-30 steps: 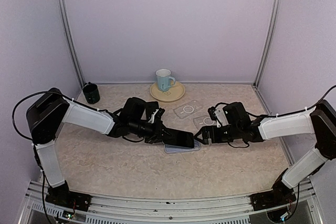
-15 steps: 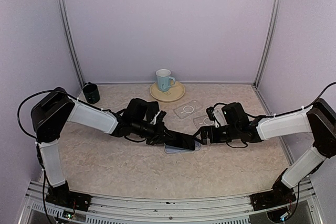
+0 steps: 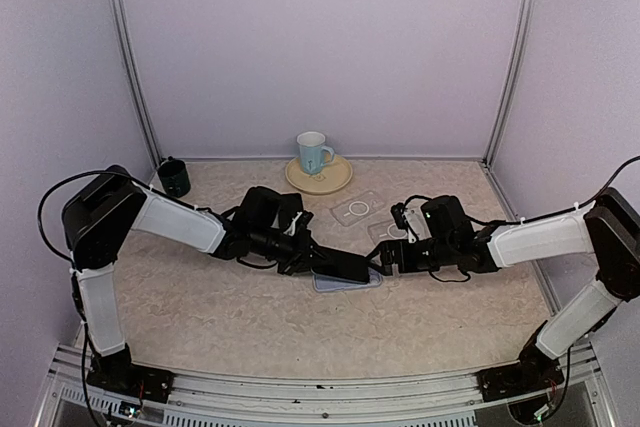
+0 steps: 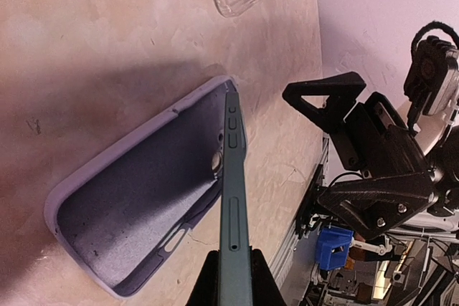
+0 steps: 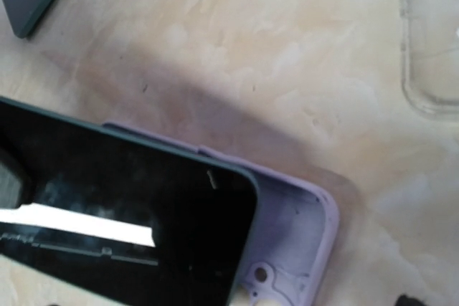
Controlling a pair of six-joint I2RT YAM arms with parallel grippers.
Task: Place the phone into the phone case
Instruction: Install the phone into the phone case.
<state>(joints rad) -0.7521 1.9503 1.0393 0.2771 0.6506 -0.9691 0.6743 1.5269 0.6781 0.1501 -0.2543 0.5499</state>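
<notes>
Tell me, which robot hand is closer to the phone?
Left. The left gripper is shut on one end of the phone, holding it over the purple case. The right gripper is open beside the phone's other end.

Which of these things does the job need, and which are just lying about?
Needed: phone, lilac case, left tool gripping the phone.
Lying about: clear case, second clear case, blue mug on its saucer, dark cup.
</notes>
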